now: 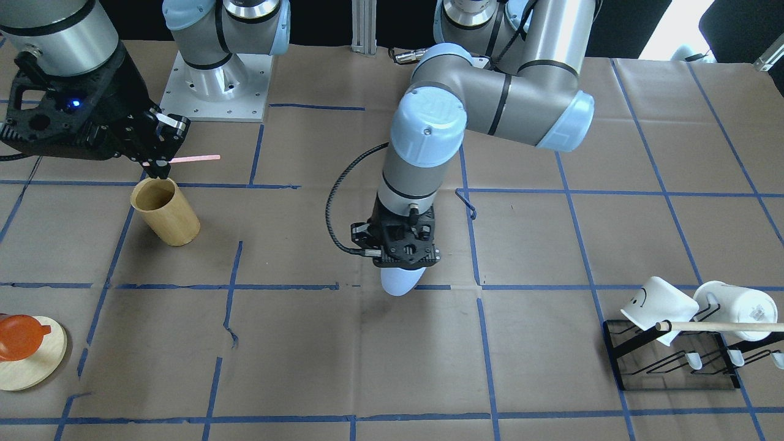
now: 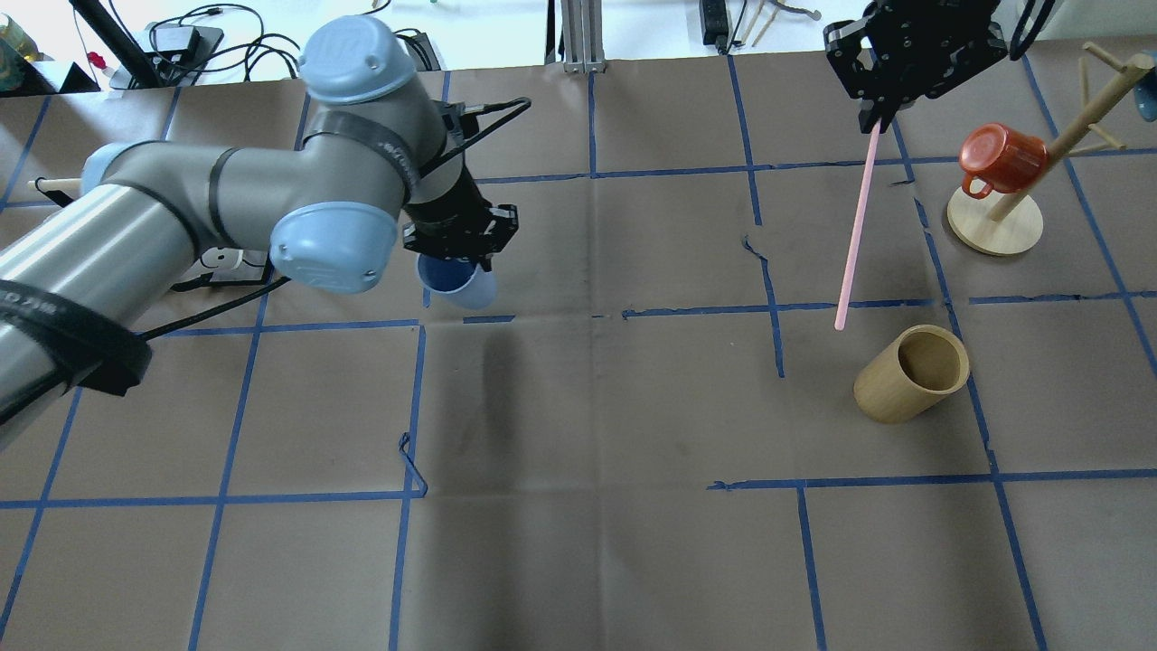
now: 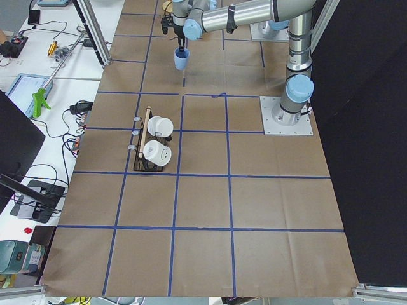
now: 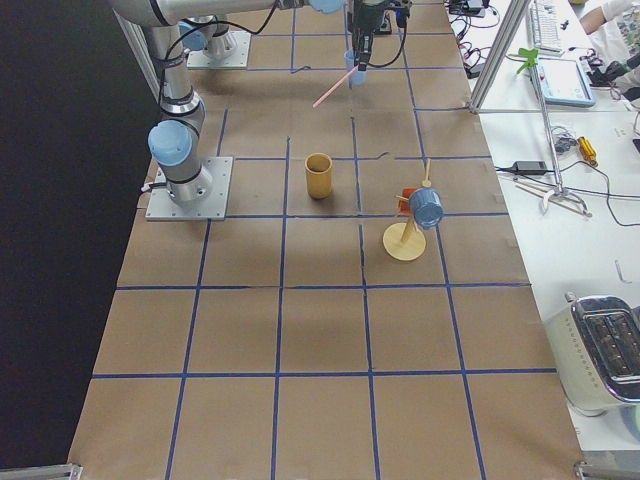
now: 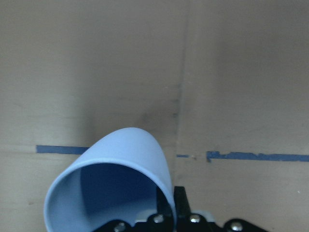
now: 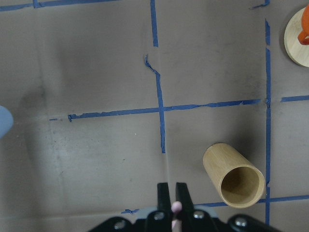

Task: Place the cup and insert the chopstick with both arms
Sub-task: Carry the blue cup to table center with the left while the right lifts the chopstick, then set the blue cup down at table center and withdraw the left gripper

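Observation:
My left gripper (image 2: 456,260) is shut on the rim of the light blue cup (image 2: 463,287) and holds it above the table, left of centre. The cup also shows under the gripper in the front view (image 1: 401,283) and fills the bottom of the left wrist view (image 5: 120,179). My right gripper (image 2: 875,119) is shut on the top end of the pale pink chopstick (image 2: 854,231), high over the table's far right. The stick juts out sideways, sloping down, and its lower end is above and apart from the tan wooden cylinder (image 2: 911,373). The right wrist view shows the stick's end (image 6: 175,207) between the fingers.
A wooden mug tree (image 2: 994,226) with an orange mug (image 2: 994,158) stands at the far right. A black rack (image 1: 674,361) with two white mugs and a long wooden dowel (image 1: 723,326) stands on my left side. Blue tape lines cross the brown paper.

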`<state>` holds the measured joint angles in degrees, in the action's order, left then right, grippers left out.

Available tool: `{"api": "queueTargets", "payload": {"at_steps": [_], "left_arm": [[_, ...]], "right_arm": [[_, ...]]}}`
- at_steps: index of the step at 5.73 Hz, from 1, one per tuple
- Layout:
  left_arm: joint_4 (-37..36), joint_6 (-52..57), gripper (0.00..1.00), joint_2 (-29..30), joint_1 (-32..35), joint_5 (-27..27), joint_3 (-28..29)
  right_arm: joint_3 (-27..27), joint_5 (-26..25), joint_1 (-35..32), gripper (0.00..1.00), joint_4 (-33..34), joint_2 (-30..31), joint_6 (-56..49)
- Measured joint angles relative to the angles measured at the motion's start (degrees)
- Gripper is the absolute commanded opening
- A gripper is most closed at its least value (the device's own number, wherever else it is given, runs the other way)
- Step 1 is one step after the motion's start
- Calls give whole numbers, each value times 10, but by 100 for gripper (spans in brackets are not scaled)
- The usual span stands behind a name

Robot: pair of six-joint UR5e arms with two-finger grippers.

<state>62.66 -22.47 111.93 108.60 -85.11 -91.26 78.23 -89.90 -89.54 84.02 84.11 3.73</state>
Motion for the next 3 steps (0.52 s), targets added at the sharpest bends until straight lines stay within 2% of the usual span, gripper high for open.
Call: {"api": "queueTargets", "payload": {"at_steps": [1, 2, 3], "left_arm": [[-5, -13, 16, 18, 28, 0, 6], [-8, -16, 63, 25, 43, -1, 3], [-8, -15, 99, 28, 49, -1, 0]], "right_arm": [[13, 1, 0, 8, 9, 6, -2], [19, 0, 0, 8, 16, 9, -4], [21, 0, 0, 8, 19, 9, -5]]}}
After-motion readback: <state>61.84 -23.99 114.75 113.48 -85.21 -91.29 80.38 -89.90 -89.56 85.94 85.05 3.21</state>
